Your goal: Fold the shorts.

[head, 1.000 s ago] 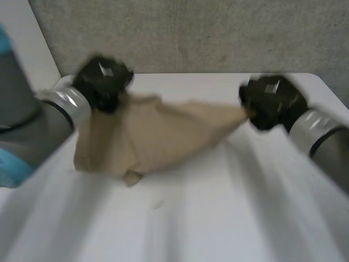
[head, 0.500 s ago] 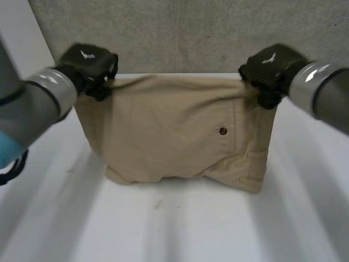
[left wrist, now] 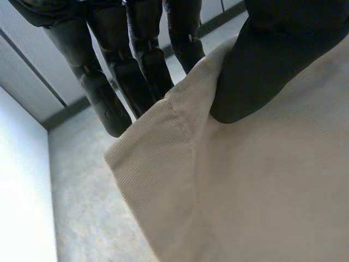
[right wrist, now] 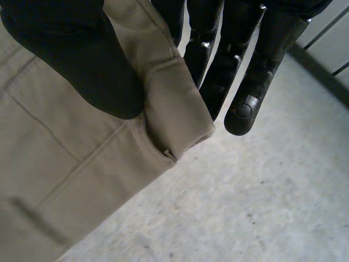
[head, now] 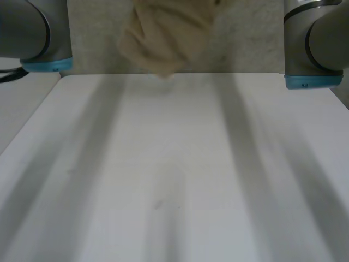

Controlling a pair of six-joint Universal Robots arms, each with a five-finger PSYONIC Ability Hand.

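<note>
Shorts (head: 166, 35): tan, bunched into a loose hanging mass, up in the air at the far side of the scene, a little left of centre. In the head view the lowest tip of the cloth sits about level with the far edge of the table (head: 174, 164). Cannot tell if it touches there. No other part of the cloth lies on the table top.

Left arm (head: 35, 33) at far left and right arm (head: 316, 43) at far right, each showing a grey joint with a light-blue cap. The shorts hang between them.

Left hand (left wrist: 278, 54), from its wrist view: gripping the shorts. The thumb lies flat on one face of the cloth just beside a seamed corner. The fingers (left wrist: 136, 65) run straight along the other face, their tips showing past the cloth edge. The corner is pinched between the two.

Right hand (right wrist: 82, 60), from its wrist view: also gripping the shorts. The thumb presses on a thick, folded-over stitched edge at a corner, with straight fingers (right wrist: 256, 65) behind it on the far face. The cloth falls away from the thumb in a flat panel crossed by stitch lines.

Grey speckled floor (right wrist: 262, 207) lies beyond the right hand's fingertips
</note>
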